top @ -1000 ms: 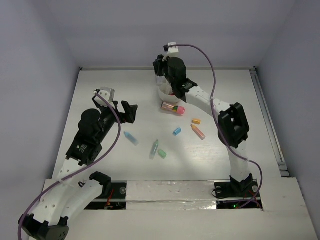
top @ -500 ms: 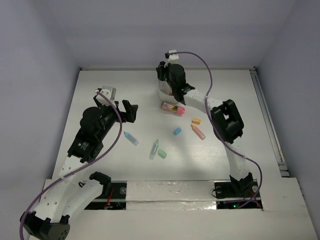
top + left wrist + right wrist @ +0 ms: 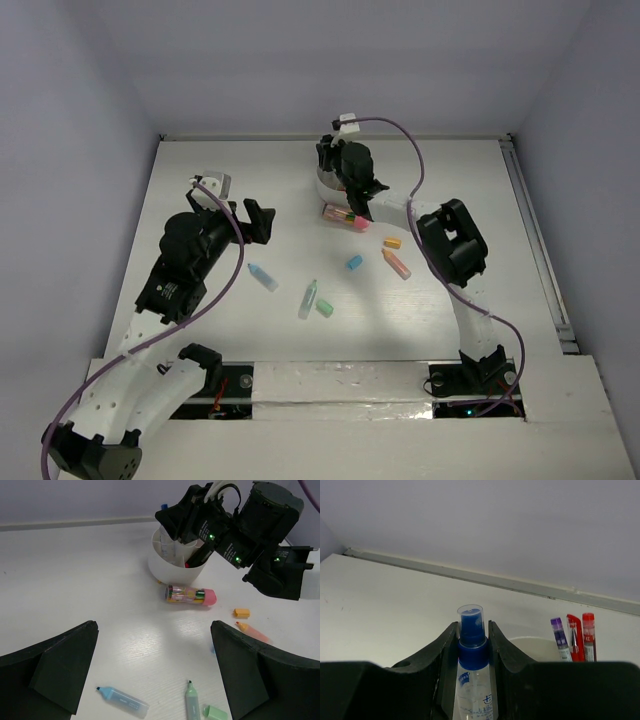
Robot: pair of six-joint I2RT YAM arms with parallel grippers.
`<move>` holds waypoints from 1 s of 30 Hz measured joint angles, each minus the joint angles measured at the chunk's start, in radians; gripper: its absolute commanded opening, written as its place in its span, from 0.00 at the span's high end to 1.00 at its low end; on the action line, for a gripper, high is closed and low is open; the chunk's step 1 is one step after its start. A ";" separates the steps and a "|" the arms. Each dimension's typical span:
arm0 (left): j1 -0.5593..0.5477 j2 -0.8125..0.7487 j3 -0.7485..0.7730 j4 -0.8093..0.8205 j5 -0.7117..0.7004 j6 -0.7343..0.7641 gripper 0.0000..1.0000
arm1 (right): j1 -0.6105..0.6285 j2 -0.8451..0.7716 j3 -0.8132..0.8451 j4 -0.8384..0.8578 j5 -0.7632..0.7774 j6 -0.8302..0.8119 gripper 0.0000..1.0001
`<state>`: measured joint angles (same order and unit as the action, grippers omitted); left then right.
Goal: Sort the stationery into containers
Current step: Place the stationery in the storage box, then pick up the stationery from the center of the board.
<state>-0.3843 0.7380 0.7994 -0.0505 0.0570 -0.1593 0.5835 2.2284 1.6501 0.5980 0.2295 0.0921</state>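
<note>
over the far middle of the desk (image 3: pixel 230 160), right jaws are clamped on a small clear spray bottle with a blue top (image 3: pixel 471 625), upright with cap up, at the rim of the cup (image 3: pixel 175 567); whether it hangs over a compartment or just outside the wall cannot be told. 1 purple pen (image 3: pixel 559 639) and 2 red pens (image 3: pixel 588 635) stand in the cup. left jaws are spread wide and hold nothing, well apart from the cup. loose on the desk: pink tube (image 3: pixel 345 215) just beside the cup, orange cap (image 3: pixel 392 242), orange marker (image 3: pixel 396 263), blue piece (image 3: pixel 354 263), blue marker (image 3: pixel 262 277), green marker (image 3: pixel 308 298), green cap (image 3: pixel 324 308).

likely faults: a bottle let go off-centre would strike the rim or a divider and drop to the desk; a low descent could push the light cup over; the arm's sweep could roll the pink tube.

desk is white with faint wood grain, a rail along its right edge, tape at its near edge; walls are plain pale grey-violet.
</note>
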 measured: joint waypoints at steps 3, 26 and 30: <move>0.000 0.000 0.000 0.000 0.005 0.000 0.05 | 0.000 0.000 -0.039 0.038 0.000 -0.002 0.76; 0.007 -0.006 0.000 0.001 0.029 -0.007 0.04 | -0.048 -0.467 -0.368 -0.090 -0.351 0.029 0.83; 0.007 -0.016 0.000 0.001 0.043 -0.012 0.04 | -0.125 -0.543 -0.453 -0.203 -0.495 0.035 0.95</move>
<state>-0.3775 0.7219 0.7990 -0.0498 0.0998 -0.1711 0.4583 1.6855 1.1973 0.3950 -0.2653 0.1268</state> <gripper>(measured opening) 0.961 0.021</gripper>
